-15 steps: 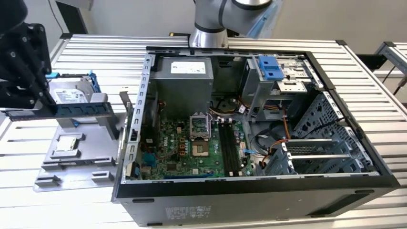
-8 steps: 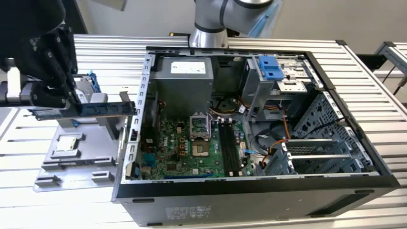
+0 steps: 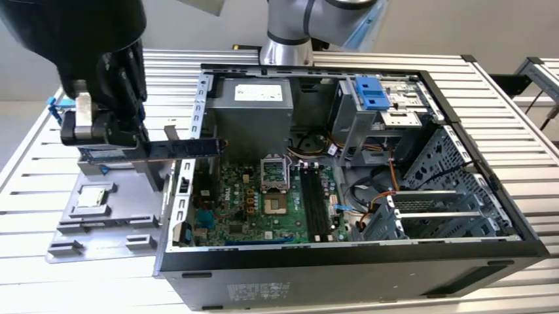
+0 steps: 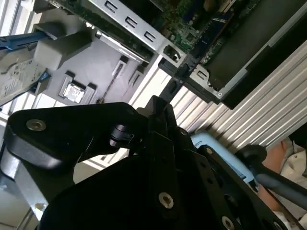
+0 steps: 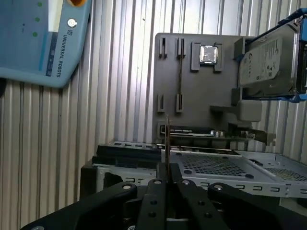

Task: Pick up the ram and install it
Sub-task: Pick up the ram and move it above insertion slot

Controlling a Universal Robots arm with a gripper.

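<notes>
One stick, one pincer: I have the ram [image 3: 188,148] clamped in my pincer [image 3: 105,140], held up off the counter [image 3: 511,98] and above the grey parts tray [image 3: 122,196].

Key relation: the ram's long axis lies roughly level. It runs through the pincer toward the exterior view's right. I grip it near its middle, and one end reaches to the near wall of the open computer case [image 3: 349,261].

In both wrist views the ram shows edge-on, as a thin dark strip sticking straight out from between my fingers [image 5: 158,184].

The memory slots [image 3: 315,199] sit on the motherboard [image 3: 253,209] inside the case, further toward the exterior view's right and lower than the ram. Judging by that view, the slots run roughly crosswise to the ram's present long axis, so they are not lined up.

Labels and writing:
- The ram carries a pale label near the end away from the case; I can't read its print.
- The power supply [image 3: 258,98] has a white label.
- The hard drive [image 5: 266,60] in its blue frame has a printed label.
- The pale blue pendant [image 5: 38,43] has lettering on its edge.
- The small square chip [image 5: 208,54] sits in its pocket on the tray, with no writing I can make out.
</notes>
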